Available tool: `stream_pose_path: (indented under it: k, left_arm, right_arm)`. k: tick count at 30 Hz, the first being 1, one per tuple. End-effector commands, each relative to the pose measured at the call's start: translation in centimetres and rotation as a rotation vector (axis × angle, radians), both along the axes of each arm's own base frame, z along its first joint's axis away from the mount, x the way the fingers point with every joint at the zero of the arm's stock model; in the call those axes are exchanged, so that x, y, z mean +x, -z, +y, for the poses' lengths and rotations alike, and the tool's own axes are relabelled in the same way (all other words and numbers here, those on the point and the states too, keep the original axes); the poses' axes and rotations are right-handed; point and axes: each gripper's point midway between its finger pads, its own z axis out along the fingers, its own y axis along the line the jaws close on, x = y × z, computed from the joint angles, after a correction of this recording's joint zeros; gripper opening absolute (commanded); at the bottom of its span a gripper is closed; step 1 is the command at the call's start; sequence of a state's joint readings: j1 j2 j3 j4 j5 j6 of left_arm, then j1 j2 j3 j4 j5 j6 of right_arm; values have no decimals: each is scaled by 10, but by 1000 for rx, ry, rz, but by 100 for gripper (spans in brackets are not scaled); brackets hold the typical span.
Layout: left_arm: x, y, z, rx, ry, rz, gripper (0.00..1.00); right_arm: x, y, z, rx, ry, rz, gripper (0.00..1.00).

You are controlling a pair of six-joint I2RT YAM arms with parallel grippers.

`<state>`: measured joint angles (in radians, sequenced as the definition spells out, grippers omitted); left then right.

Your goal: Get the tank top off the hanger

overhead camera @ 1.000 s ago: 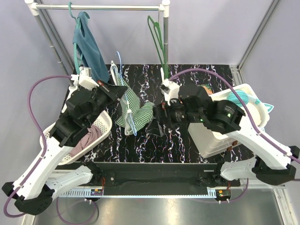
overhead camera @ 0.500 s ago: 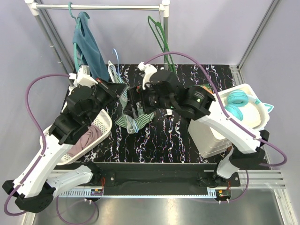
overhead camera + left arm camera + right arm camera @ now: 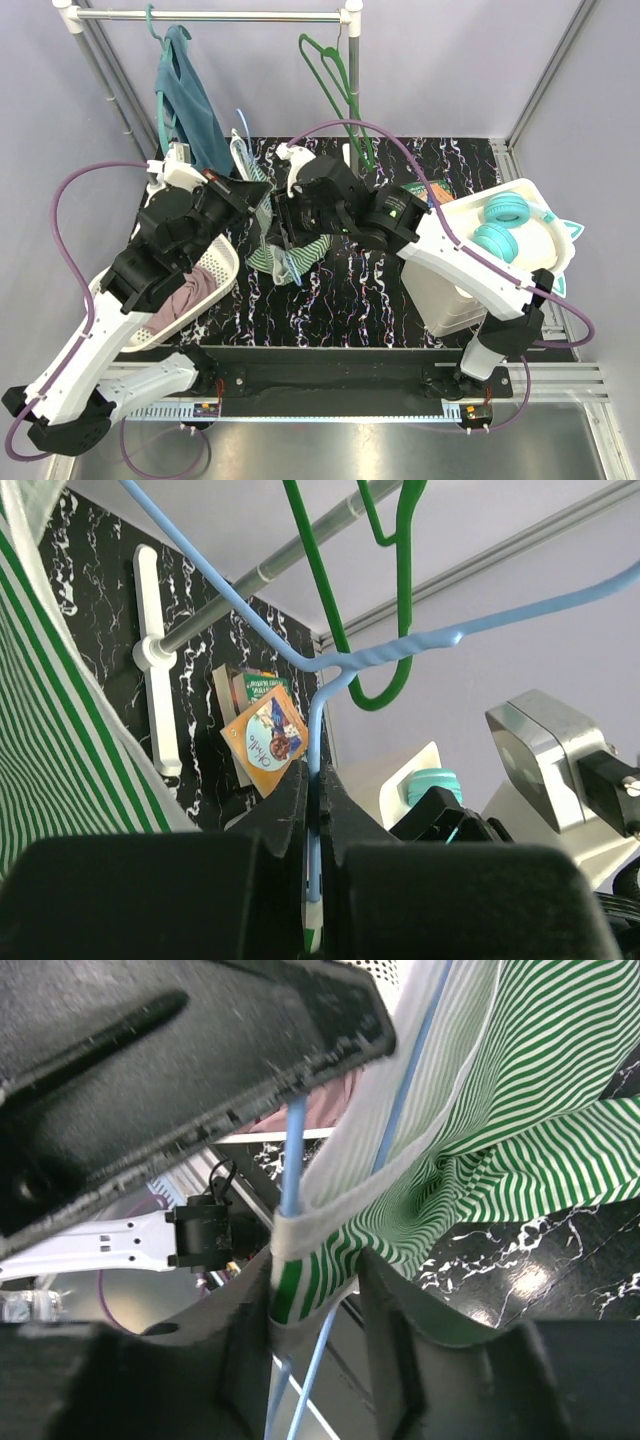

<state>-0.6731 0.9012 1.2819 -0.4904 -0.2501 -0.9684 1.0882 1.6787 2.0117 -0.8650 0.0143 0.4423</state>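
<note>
The tank top (image 3: 297, 256) hangs in green-striped folds at the centre of the top view, partly resting on the desk (image 3: 400, 290) and threaded on the blue hanger (image 3: 230, 610). The hanger's long axis is seen to run from the upper left, where one arm points up, down toward the lower centre. Its neck is clamped in the fully closed left claw (image 3: 315, 780), which sits just above and left of the right claw (image 3: 283, 225). The right claw is the nearer to the cloth: in its wrist view the strap (image 3: 300, 1280) lies between narrowed fingers and appears to be pinched, with the hanger wire passing beside it; whether the wire is caught too cannot be told. The strap is judged to need drawing along the hanger arm, down and away from the left claw.
</note>
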Motion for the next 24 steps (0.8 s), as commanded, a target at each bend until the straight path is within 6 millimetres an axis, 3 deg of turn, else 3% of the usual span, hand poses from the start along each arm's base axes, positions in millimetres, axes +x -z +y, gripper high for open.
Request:
stream_pose_path:
  k: [1,4,8,9,10,12,14,15,16,17,19,20,21,24]
  left_arm:
    - [-6,-12,-12,-34,55,-28,0]
    - [-9,-13,-19,-28,89,-32,0]
    - [-14,-19,-19,-3,114,-63,4]
    - [-15,-21,-17,18,115,-85,9]
    - [-16,-27,-14,27,112,-106,26]
    - [-23,-35,-4,78,109,-164,44]
    - [-30,-44,4,118,110,-215,65]
    - [-35,-44,13,171,103,-237,69]
    - [-38,-48,20,189,87,-247,72]
    - [-42,-39,29,240,76,-227,75]
    - [-43,-39,43,277,24,-211,75]
    - [-43,-31,49,322,16,-192,75]
    - [-43,-31,52,340,6,-188,75]
    - [-39,-23,52,392,9,-143,69]
  right_arm:
    - [1,-14,-3,47,18,-36,26]
    - [1,-13,-5,49,29,-33,0]
    - [-2,-16,-10,60,35,-29,0]
    - [-2,-11,-12,47,35,-26,0]
    - [-5,-15,-17,55,35,-31,0]
    - [-10,-3,-25,29,26,-24,0]
    - [-21,-8,-38,40,-1,-32,0]
    - [-24,4,-44,15,-13,-24,0]
    - [-33,-7,-56,43,-27,-39,0]
    - [-36,3,-63,25,-28,-34,0]
    - [-52,-10,-80,76,-62,-47,0]
    - [-57,-3,-86,66,-73,-43,0]
    - [-64,-13,-97,101,-84,-58,0]
    - [-82,-18,-116,138,-119,-65,0]
